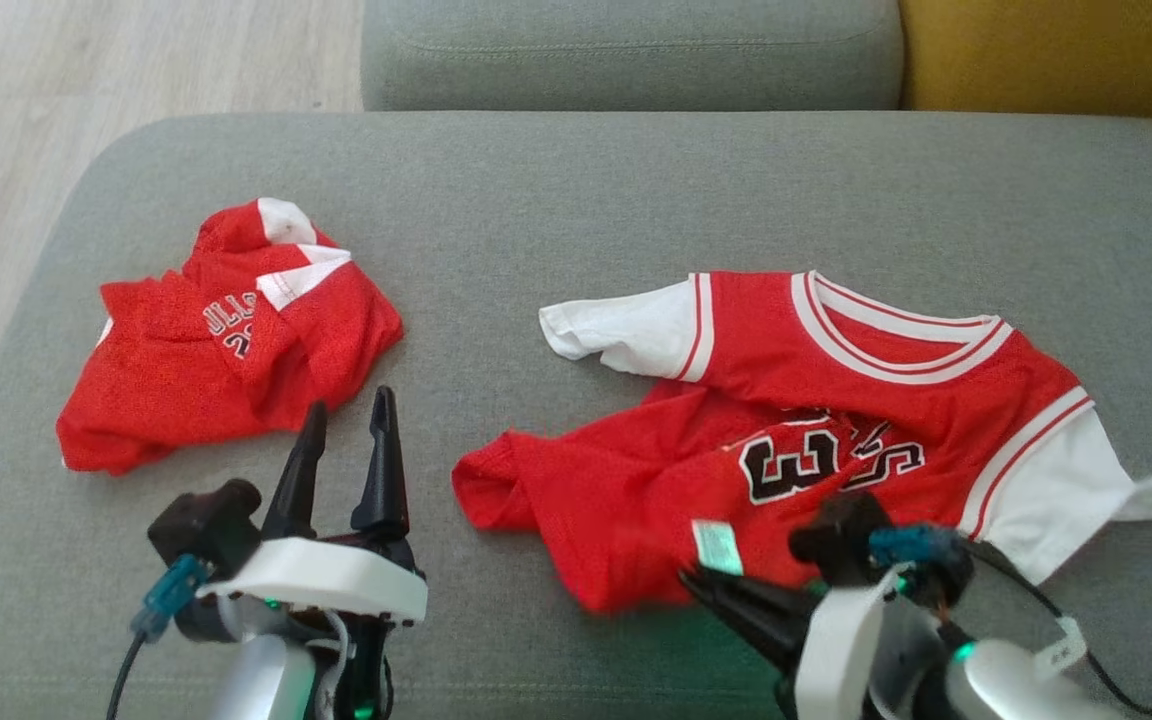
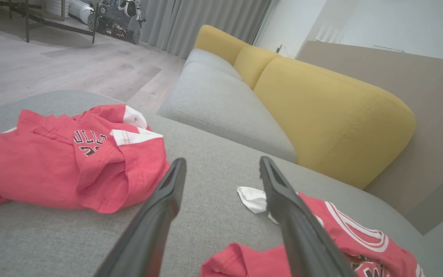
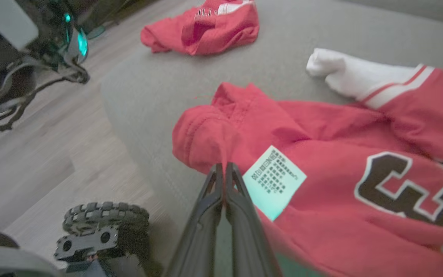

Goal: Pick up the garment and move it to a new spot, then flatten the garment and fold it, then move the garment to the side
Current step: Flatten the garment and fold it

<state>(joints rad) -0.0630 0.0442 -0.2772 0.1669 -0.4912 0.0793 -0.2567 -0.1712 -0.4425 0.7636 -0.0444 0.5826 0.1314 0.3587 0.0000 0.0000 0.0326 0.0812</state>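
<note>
Grey cushion (image 1: 636, 180) spans the head view, with a yellow sofa back (image 1: 1056, 50) at 1 o'clock. The red jersey (image 1: 836, 400), the garment to be moved, lies rumpled on the cushion at 4 o'clock, collar toward 12 and one white sleeve reaching toward 9. A second red garment (image 1: 226, 340) sits crumpled at 9 o'clock, well apart from it. The left gripper (image 1: 349, 400) hovers at 7 o'clock just beside that second heap, fingers spread wide and empty. The right gripper (image 3: 223, 166), at 5 o'clock, has its fingers pressed together on the jersey's lower hem, just beside the pale care label (image 3: 274, 181).

The step in hand appears to be the flattening. Done well, it calls for a steady, low pull on that pinched hem, with the sleeves staying on the cushion. The hem should head toward 6 o'clock, away from the collar. A thin single-layer pinch could slip, so slow travel seems wise.

No container is at hand; both garments lie loose on the cushion.
</note>
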